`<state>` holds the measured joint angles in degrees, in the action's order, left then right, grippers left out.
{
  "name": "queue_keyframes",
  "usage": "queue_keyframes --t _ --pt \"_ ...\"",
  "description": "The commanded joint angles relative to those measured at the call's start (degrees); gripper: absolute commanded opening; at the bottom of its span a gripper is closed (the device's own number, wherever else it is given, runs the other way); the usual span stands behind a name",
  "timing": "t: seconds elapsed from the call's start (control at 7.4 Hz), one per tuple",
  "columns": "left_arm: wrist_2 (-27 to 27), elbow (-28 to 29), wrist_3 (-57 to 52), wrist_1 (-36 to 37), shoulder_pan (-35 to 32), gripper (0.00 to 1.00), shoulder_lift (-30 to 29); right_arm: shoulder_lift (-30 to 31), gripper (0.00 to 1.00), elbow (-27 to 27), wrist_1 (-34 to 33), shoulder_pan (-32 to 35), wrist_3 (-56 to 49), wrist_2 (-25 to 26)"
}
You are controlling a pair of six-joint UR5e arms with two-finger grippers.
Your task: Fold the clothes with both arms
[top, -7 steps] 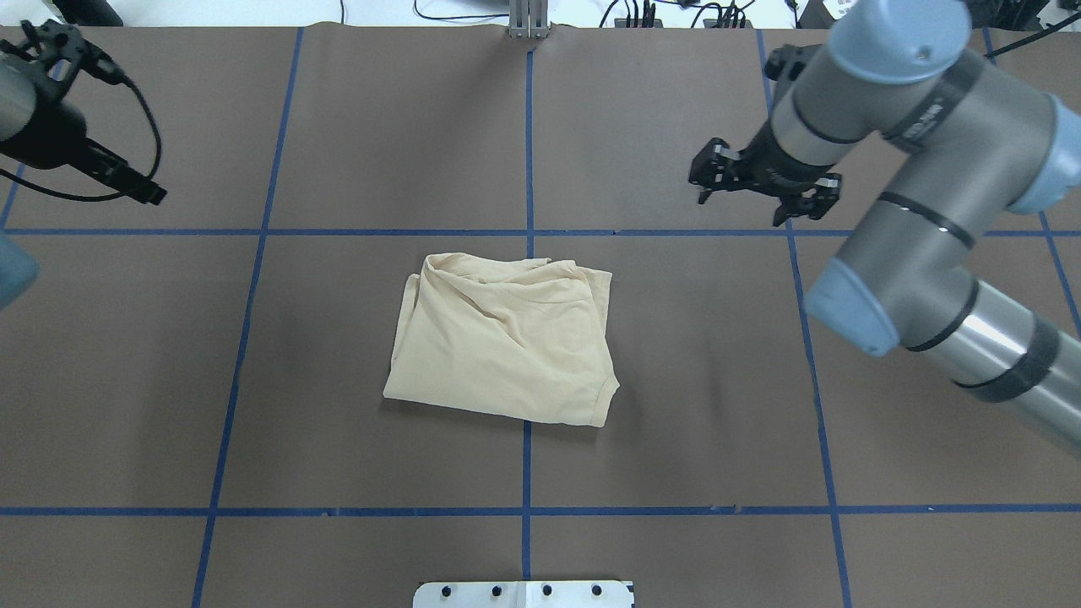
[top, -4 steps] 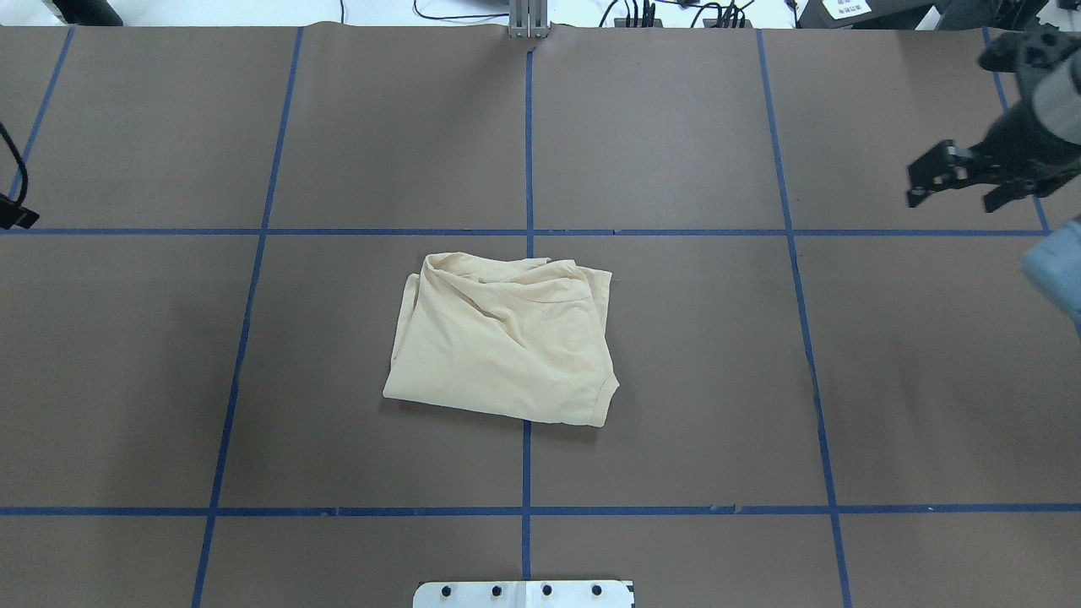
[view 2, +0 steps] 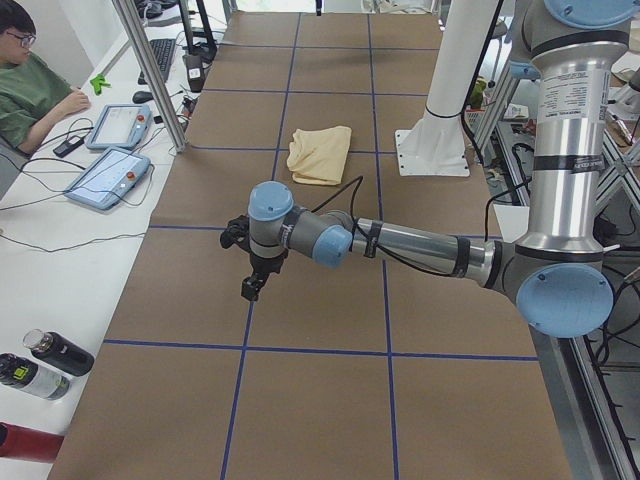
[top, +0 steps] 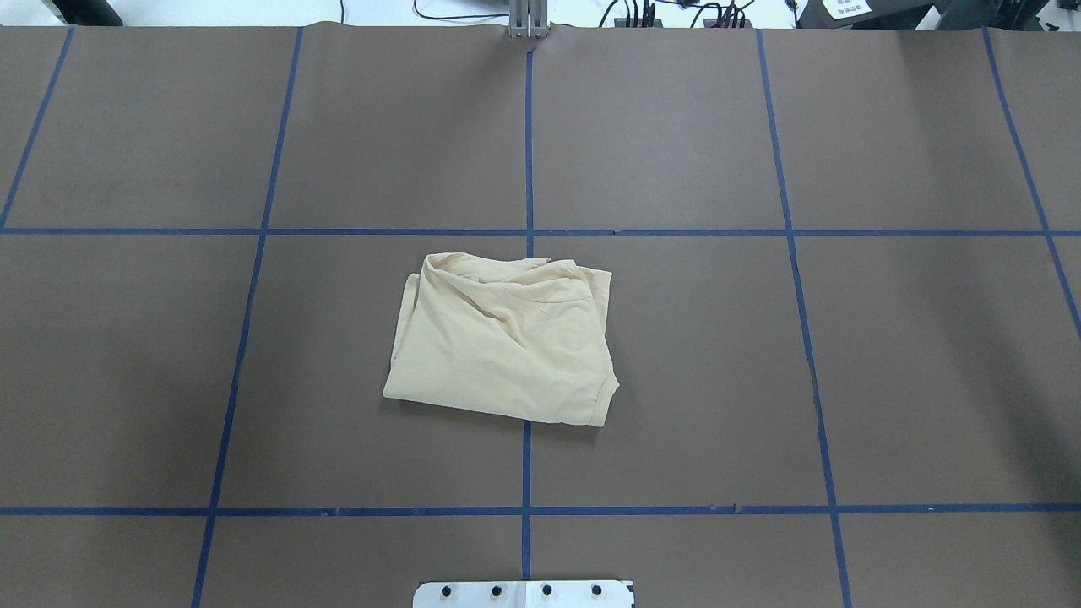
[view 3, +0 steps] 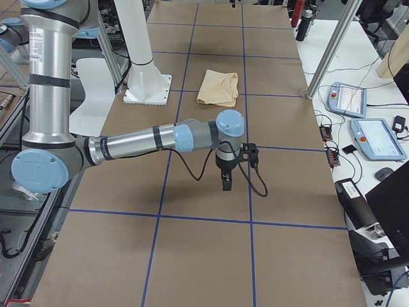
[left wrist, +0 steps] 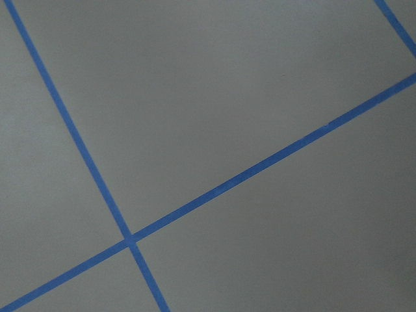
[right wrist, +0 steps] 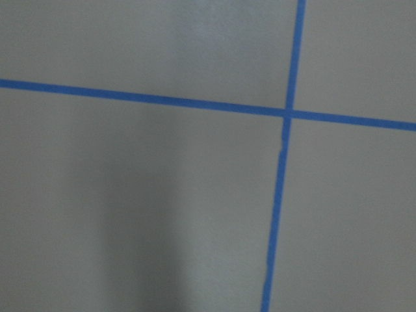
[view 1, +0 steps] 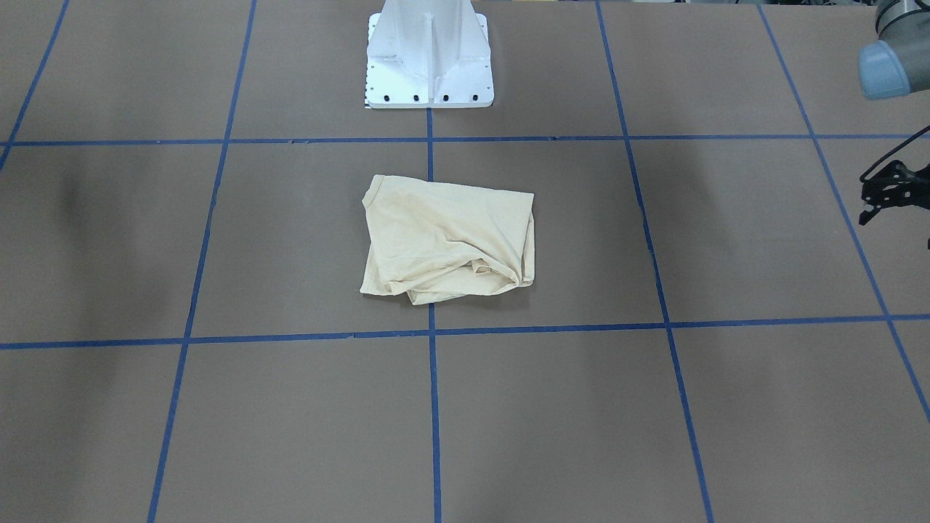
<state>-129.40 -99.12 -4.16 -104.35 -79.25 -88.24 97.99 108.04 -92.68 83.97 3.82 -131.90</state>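
T-shirt (top: 504,342) lies folded in a rough square at frame centre in the overhead view, on the brown table (top: 692,388), straddling the middle tape line (top: 529,127). Left gripper (view 2: 251,290) and right gripper (view 3: 225,181) hang over bare table, well apart from it. The left claw is open; cannot tell whether the right one is released or clenched.
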Motion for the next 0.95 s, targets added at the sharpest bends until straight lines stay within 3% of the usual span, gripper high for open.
queue_keyframes --t 0.0,0.14,0.27,0.68,0.81 --pt "-1.7 2.6 -0.2 0.1 -6.9 1.00 1.8 4.0 1.00 -0.3 0.4 3.3 -4.6 0.4" --pt "-6.3 2.9 -0.9 0.0 -9.6 1.00 3.4 5.1 1.00 -0.5 0.6 3.6 -5.5 0.4" --pt "-7.3 2.6 -4.4 0.2 -10.3 1.00 6.0 7.2 1.00 -0.5 0.7 3.8 -8.2 0.2" --pt "-6.7 2.2 -4.4 2.8 -12.6 1.00 8.9 7.8 1.00 -0.7 0.6 4.1 -7.8 0.2" --pt "-6.7 1.7 -4.4 8.9 -12.5 1.00 8.3 7.9 1.00 -0.6 0.6 4.1 -7.8 0.2"
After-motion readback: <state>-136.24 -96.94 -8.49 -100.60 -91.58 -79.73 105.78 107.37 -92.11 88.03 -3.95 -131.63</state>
